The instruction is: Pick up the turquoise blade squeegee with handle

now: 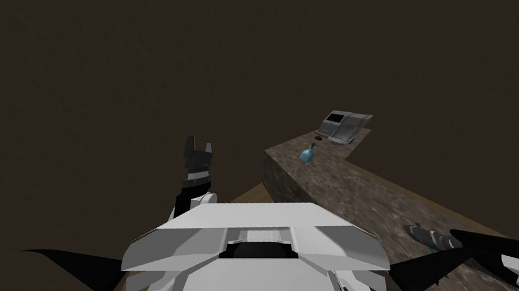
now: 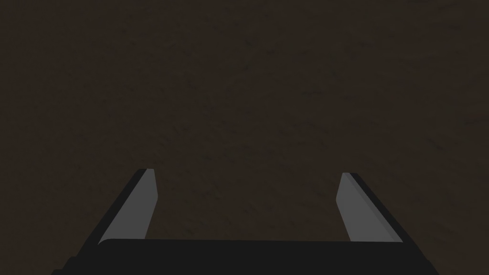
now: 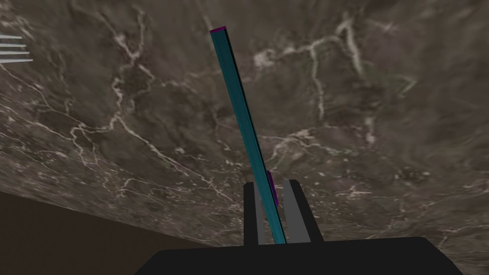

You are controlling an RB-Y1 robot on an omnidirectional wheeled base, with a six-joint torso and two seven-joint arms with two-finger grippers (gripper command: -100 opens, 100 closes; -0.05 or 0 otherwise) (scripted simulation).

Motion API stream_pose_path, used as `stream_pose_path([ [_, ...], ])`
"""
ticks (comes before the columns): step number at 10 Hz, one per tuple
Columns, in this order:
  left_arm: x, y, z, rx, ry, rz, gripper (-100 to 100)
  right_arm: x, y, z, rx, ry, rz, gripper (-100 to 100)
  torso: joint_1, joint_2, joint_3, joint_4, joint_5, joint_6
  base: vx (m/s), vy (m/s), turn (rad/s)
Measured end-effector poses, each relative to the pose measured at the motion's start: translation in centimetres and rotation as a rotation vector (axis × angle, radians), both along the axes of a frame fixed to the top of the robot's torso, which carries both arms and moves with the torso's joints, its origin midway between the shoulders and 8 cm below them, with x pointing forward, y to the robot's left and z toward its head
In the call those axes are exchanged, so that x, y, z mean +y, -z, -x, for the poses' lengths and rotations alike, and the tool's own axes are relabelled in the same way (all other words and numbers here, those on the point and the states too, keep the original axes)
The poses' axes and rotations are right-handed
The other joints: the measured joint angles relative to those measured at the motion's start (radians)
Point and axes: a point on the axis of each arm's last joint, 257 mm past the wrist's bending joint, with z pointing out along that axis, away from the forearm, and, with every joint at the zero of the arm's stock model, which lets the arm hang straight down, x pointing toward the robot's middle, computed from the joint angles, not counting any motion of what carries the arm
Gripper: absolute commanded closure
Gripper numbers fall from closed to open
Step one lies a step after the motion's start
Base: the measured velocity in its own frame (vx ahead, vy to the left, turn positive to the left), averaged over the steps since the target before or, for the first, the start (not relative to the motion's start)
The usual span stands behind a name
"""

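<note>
Grasp looks done: right gripper [image 3: 271, 184] has its two thin grey fingers pinched narrow onto the turquoise, slim flat-bladed squeegee [image 3: 241, 110]. The blade shows edge-on as a long straight strip running away from the gripper, with a purple cap at the far tip and a purple patch right at the grip.

Squeegee is over the dark brown marble counter [image 3: 358, 119], at its near right end by the head view. Counter is a polished-looking slab with white veining. Can't tell whether the blade is clear of the top or touching it, so the lift is what I'd call left.

Left gripper [image 1: 198, 150] is raised out front left, fingers spread wide, holding nothing.

Far end of the counter: small rounded pale blue bottle [image 1: 307, 154], and beyond it a boxy grey appliance [image 1: 343, 124], well apart from the grasp.
</note>
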Motion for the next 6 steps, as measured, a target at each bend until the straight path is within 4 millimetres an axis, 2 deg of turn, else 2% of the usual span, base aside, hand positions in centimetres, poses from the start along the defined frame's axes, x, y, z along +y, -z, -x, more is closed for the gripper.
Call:
stream_pose_path([
  [1, 0.0, 0.0, 0.0, 0.000, 0.000, 0.000, 0, 0.3, 0.1, 0.0, -0.009, -0.006, -0.011, 100, -0.002, 0.003, 0.002, 0.001, 0.000, 0.000, 0.140, 0.008, -0.127],
  [2, 0.0, 0.0, 0.0, 0.000, 0.000, 0.000, 0, 1.2, -0.2, 1.2, 0.018, -0.012, -0.030, 100, 0.000, -0.001, 0.000, 0.000, 0.000, 0.003, 0.139, 0.041, -0.181],
  [5, 0.0, 0.0, 0.0, 0.000, 0.000, 0.000, 0, 1.8, -0.5, 0.0, -0.021, -0.045, -0.065, 100, -0.001, 0.003, 0.002, 0.002, -0.001, 0.000, 0.027, 0.016, 0.034],
  [6, 0.0, 0.0, 0.0, 0.000, 0.000, 0.000, 0, 2.0, -0.4, 0.8, -0.017, -0.035, -0.079, 100, -0.003, 0.006, 0.004, 0.002, -0.001, 0.003, 0.000, 0.000, 0.000],
])
